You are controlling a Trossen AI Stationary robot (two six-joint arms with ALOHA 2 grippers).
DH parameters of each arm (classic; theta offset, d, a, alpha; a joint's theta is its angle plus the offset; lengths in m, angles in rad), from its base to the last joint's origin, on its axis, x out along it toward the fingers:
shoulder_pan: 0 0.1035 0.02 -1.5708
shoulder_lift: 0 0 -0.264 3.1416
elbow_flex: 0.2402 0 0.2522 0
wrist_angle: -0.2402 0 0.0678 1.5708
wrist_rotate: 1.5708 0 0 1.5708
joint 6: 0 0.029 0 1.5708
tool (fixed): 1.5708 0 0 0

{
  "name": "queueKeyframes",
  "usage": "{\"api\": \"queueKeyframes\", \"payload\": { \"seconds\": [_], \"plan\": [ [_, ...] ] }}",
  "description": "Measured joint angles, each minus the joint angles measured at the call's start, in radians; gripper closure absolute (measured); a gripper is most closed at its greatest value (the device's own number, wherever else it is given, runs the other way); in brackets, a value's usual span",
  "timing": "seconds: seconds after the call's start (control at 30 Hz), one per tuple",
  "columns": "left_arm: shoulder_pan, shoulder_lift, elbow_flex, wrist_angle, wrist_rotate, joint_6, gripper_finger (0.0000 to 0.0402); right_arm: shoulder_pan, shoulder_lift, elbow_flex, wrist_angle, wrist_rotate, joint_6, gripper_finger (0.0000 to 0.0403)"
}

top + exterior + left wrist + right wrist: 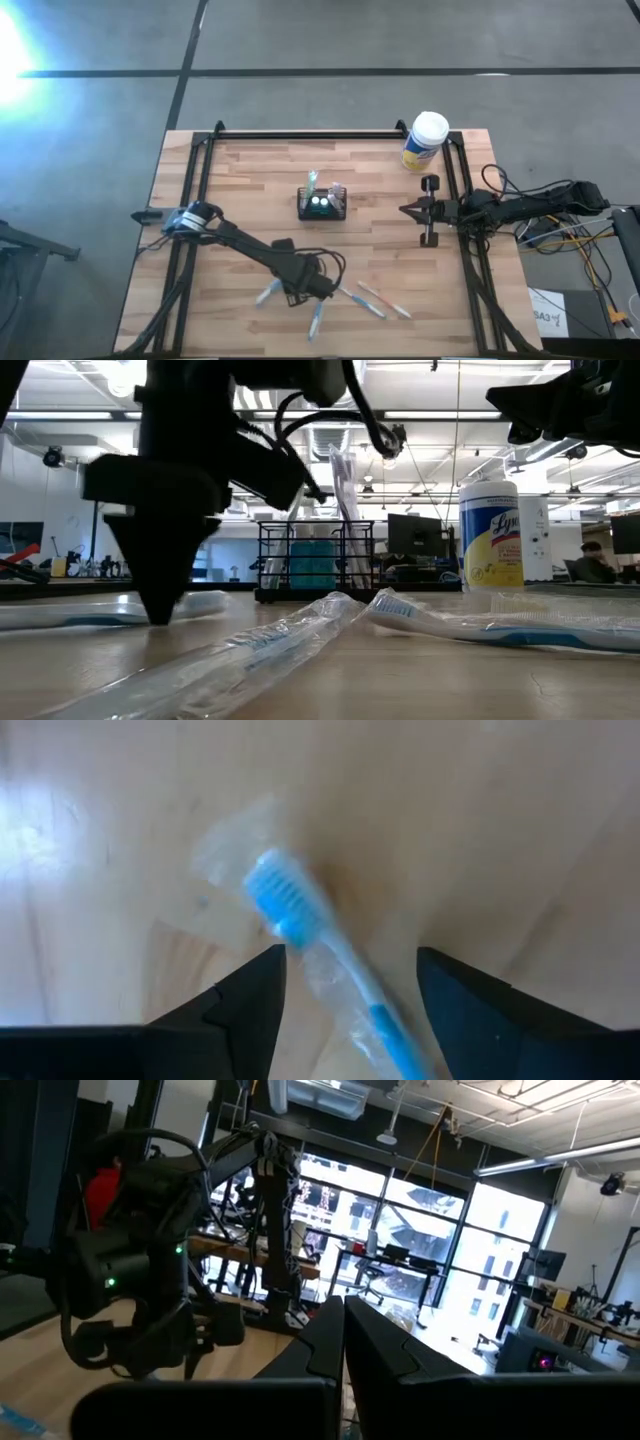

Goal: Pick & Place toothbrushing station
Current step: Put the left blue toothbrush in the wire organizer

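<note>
- Several wrapped toothbrushes (372, 299) are scattered along the near edge of the wooden table (250, 180), each sealed in clear plastic.
- The left gripper (297, 297) is lowered over the near middle of the table, among these toothbrushes, with its tips almost on the wood in the low view.
- Its fingers (240, 1010) are spread wide, and a blue-bristled wrapped toothbrush (300, 925) is seen lying on the table between them; nothing is gripped.
- The toothbrushing station (322, 204), a small black wire-mesh caddy, is placed upright near the middle of the table, well beyond the left gripper.
- Something white and teal is held inside the caddy, and a wrapped item is seen sticking up out of it; what they are cannot be told.
- The right gripper (408, 209) is held above the right side of the table, to the right of the caddy, with its fingers (335, 1345) pressed together on nothing.
- A yellow canister (424, 143) with a white lid is set at the far right corner of the table.
</note>
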Motion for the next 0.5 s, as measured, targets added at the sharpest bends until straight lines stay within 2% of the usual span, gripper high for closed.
{"api": "queueKeyframes", "payload": {
  "seconds": [0.17, 0.37, 0.43, 0.5],
  "plan": [
    [-0.012, -0.037, -0.001, -0.020, -0.003, 0.036, 0.0173, 0.000, -0.001, 0.000, 0.000, 0.000, 0.001, 0.0394],
    [-0.037, -0.123, -0.009, -0.016, -0.070, 0.042, 0.0173, 0.001, -0.001, 0.000, 0.000, 0.000, 0.001, 0.0394],
    [-0.041, -0.150, -0.026, -0.007, -0.125, 0.039, 0.0173, 0.001, -0.001, 0.000, -0.001, 0.000, 0.001, 0.0394],
    [-0.040, -0.166, -0.058, 0.026, -0.138, 0.020, 0.0173, 0.001, -0.001, 0.000, -0.001, 0.000, 0.003, 0.0394]
  ]
}}
